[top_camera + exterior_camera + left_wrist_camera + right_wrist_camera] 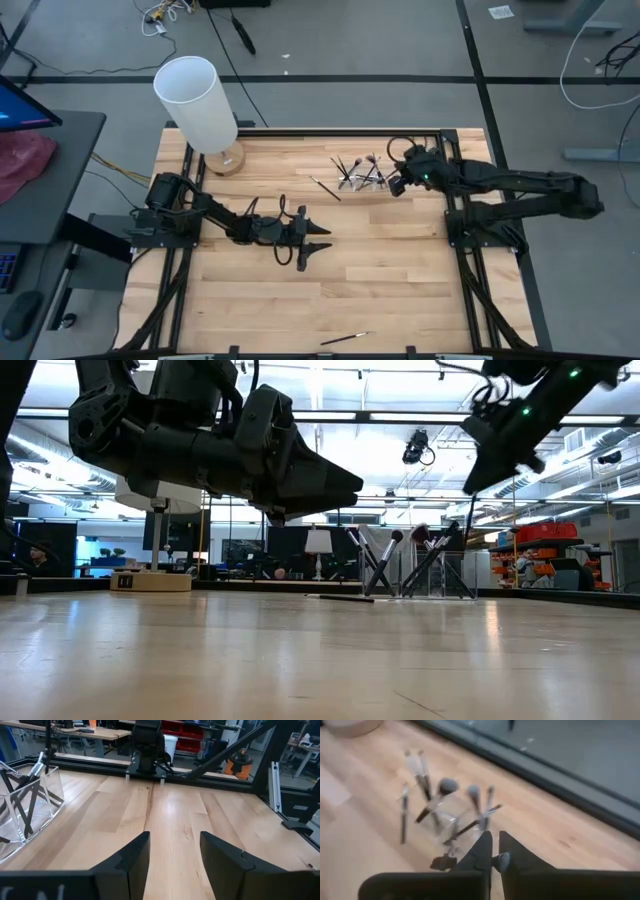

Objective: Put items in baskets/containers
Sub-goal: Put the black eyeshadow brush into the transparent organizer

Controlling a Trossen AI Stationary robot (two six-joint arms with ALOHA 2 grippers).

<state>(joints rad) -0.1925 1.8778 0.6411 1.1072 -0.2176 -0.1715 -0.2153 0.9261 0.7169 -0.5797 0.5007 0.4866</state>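
A small clear plastic holder (360, 176) stands on the far right part of the table, with several thin makeup brushes leaning in it, bristles up (447, 786). One brush (325, 187) lies flat on the wood just left of the holder. Another (345, 339) lies near the near edge. My right gripper (393, 183) hovers above the holder's right side (480, 480), its fingers shut (495, 837); a makeup brush is held between them. My left gripper (322, 240) is open (172, 837), raised over the table's middle and pointing right, with the holder (30, 805) off to one side.
A tall white cylinder on a round wooden base (200, 100) stands at the far left corner. A black frame rail (455, 215) runs along the table's right side. Bare wood (400, 290) spans the middle and near right.
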